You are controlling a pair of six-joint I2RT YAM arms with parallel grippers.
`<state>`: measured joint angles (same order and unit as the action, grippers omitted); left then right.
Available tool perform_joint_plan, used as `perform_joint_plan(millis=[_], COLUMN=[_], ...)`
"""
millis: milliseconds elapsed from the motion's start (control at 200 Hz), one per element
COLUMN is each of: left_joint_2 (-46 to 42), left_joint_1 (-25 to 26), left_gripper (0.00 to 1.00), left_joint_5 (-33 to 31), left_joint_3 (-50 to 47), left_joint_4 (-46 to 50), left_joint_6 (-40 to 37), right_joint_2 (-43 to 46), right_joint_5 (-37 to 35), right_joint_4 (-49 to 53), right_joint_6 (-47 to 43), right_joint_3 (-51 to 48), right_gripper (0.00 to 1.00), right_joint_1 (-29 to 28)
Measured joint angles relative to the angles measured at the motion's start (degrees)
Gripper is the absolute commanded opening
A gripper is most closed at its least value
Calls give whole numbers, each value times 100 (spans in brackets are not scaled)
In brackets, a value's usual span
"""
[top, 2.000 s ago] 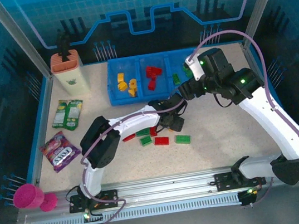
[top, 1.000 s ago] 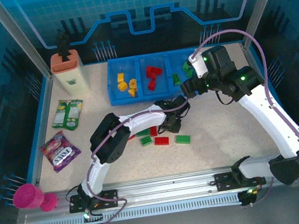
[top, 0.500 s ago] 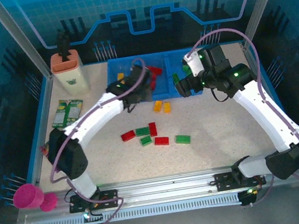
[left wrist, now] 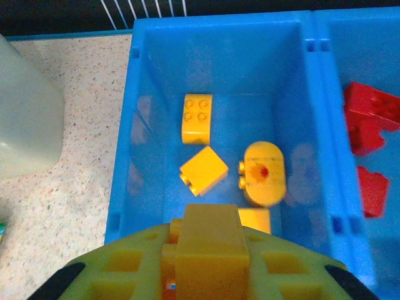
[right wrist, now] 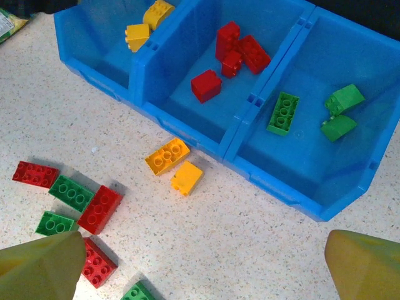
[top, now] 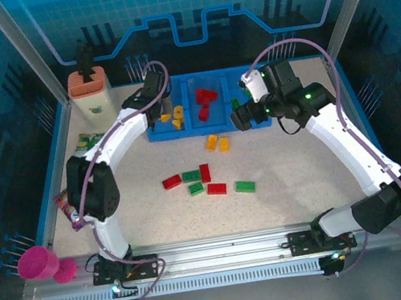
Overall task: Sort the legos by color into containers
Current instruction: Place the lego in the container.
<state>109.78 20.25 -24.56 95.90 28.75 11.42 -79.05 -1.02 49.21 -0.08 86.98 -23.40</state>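
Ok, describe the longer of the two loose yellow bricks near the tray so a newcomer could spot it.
Find the blue tray at the far side of the table. In front of its middle compartment, the one holding red bricks, two yellow bricks lie on the table. Yours is the long brick, studs down, nearer the tray; its neighbour is short and blocky.

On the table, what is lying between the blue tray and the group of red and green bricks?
A long yellow brick and a shorter yellow brick, close together just before the blue tray. The right wrist view shows it clearly.
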Motion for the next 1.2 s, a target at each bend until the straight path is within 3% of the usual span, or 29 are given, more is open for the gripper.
perform_joint_plan(millis=[390, 570, 801, 1006, 1201], left_joint_2=[1786, 2017, 2022, 1829, 380], left_joint_1=[-295, -354, -358, -326, 267], left_gripper=[16, 29, 61, 59, 60], left_joint_5=[160, 221, 245, 240, 55], left_joint_3=[1462, 1888, 2037, 1904, 564], left_joint_4=[-50, 105, 229, 289, 254], left_joint_6=[-83, 33, 83, -4, -439], right_joint_2=[-39, -98, -162, -162, -162], right_joint_5=[22, 179, 306, 323, 323], right_joint_4=[7, 4, 7, 4, 4], right_joint_6=[0, 0, 0, 0, 0], right_joint_3=[129, 149, 151, 153, 153], right_gripper=[100, 100, 100, 100, 100], right_joint_1=[0, 11, 28, 61, 74])
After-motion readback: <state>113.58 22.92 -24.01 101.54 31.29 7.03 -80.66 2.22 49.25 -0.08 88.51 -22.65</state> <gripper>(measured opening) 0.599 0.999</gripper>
